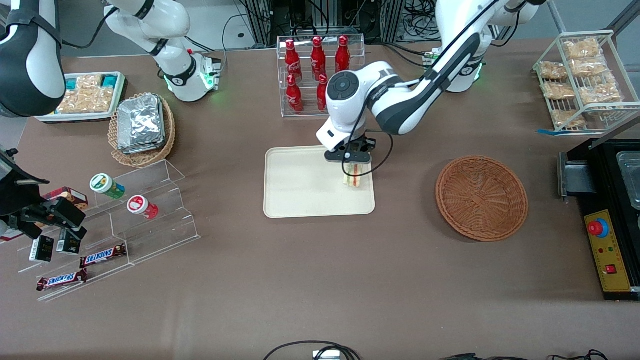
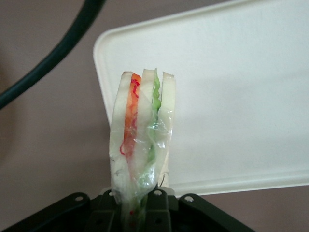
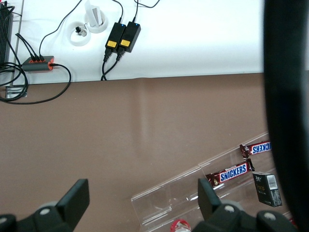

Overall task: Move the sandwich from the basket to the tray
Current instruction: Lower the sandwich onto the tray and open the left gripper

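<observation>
**Sandwich held over the edge of the tray**

The left arm's gripper (image 1: 351, 162) hangs over the tray (image 1: 300, 185), at the tray edge that is nearest the basket (image 1: 481, 197). Its two fingers are closed tight on the sandwich (image 1: 353, 178). In the wrist view the fingers pinch the wrapped end of the sandwich (image 2: 141, 140), and the clear wrap bunches up where they squeeze it. You can see white bread with an orange-red layer and a green layer inside.

The sandwich stands up on its edge and points down at the tray. I cannot tell if it touches the tray or hangs just above it. In the wrist view it sits over the edge of the tray (image 2: 231, 96), partly over the brown table (image 1: 320, 280).

The basket has nothing in it. It sits on the table apart from the tray, toward the working arm's end.

Red bottles (image 1: 315, 62) stand in a clear rack farther from the front camera than the tray.
</observation>
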